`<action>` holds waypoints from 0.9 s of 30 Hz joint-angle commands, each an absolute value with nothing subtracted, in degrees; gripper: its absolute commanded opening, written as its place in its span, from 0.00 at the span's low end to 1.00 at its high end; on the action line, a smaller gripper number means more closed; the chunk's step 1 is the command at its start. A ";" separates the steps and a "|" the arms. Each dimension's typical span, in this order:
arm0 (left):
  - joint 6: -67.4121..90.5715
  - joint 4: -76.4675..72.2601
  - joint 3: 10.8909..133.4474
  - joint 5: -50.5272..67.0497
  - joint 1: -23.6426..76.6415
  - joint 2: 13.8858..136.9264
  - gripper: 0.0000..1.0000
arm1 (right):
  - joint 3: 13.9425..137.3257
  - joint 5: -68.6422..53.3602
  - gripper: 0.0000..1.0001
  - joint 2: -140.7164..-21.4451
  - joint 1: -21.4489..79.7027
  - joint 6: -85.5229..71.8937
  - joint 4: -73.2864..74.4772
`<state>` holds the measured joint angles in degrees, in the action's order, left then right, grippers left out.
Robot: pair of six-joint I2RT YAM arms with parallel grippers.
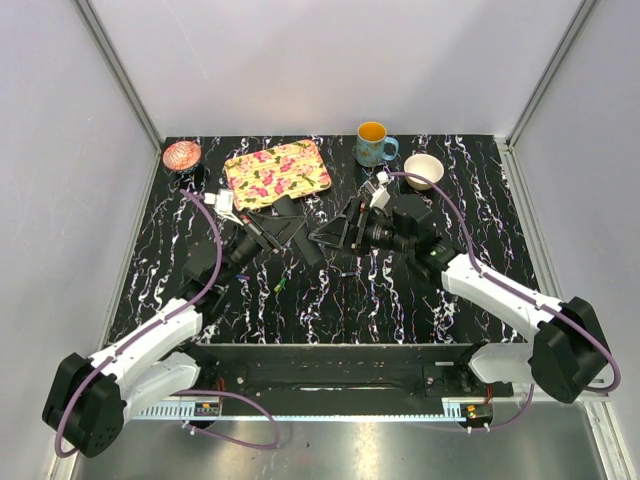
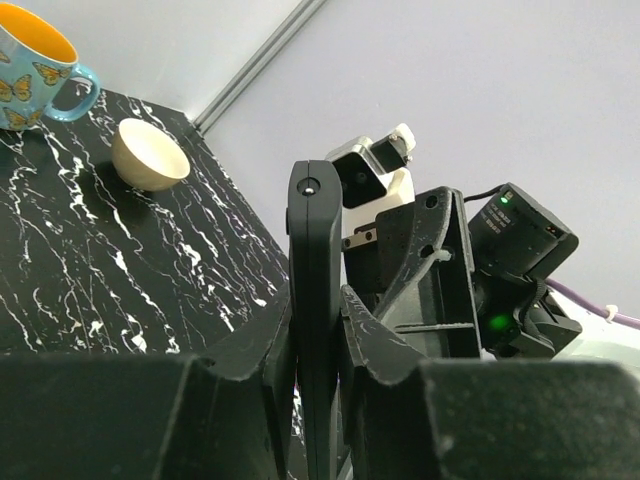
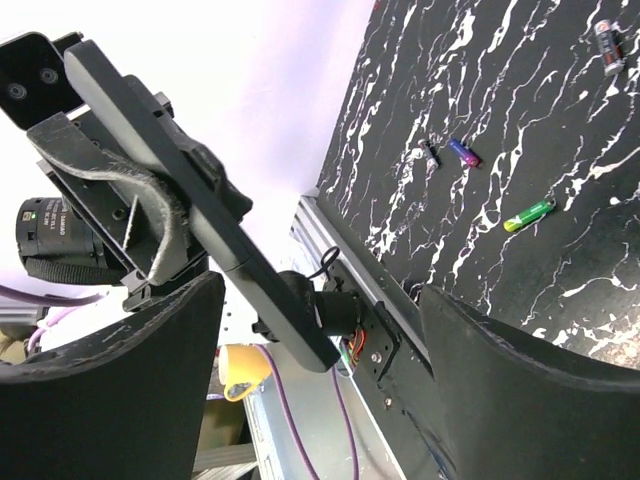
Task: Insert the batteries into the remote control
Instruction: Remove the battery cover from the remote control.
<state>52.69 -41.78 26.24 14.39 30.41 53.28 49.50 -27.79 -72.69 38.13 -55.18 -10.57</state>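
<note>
The remote control [image 2: 315, 290], a slim black bar, is raised off the table and stands on edge between the fingers of my left gripper [image 2: 316, 400], which is shut on it. In the right wrist view the remote [image 3: 205, 205] slants down between the wide-apart fingers of my right gripper [image 3: 320, 300], which is open and does not touch it. Batteries lie loose on the marbled table: a green one [image 3: 528, 215], a blue one [image 3: 463, 152], a dark one [image 3: 429, 152] and one apart from these. From above, both grippers [image 1: 268, 228] [image 1: 335, 238] meet mid-table.
A butterfly mug [image 1: 373, 145] and a white bowl [image 1: 423, 170] stand at the back right. A floral tray [image 1: 278, 172] and a pink dish [image 1: 182, 155] sit at the back left. A green battery [image 1: 281, 284] lies nearer the arms' bases.
</note>
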 commanded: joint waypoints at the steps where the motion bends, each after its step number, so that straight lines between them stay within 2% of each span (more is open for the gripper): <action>1: 48.69 -42.63 29.09 11.16 31.11 52.64 0.00 | 52.64 -32.08 0.86 -73.65 38.14 -56.78 -16.35; 6: 48.69 -42.19 29.27 10.11 31.38 53.00 0.00 | 53.08 -34.18 0.80 -75.14 38.14 -57.39 -17.40; 11: 49.92 -42.10 29.88 10.02 31.46 53.79 0.00 | 53.26 -35.94 0.69 -76.55 38.14 -57.74 -17.58; 21: 51.77 -43.06 31.03 11.34 31.46 55.72 0.00 | 53.17 -36.65 0.67 -77.43 38.14 -58.09 -17.75; 27: 51.50 -43.59 30.41 11.34 31.64 54.85 0.00 | 52.47 -36.65 0.56 -78.31 38.14 -59.85 -19.94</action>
<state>51.31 -39.24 28.27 11.29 31.38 55.72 50.98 -35.66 -77.91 38.13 -58.04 -15.40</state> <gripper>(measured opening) 0.226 0.586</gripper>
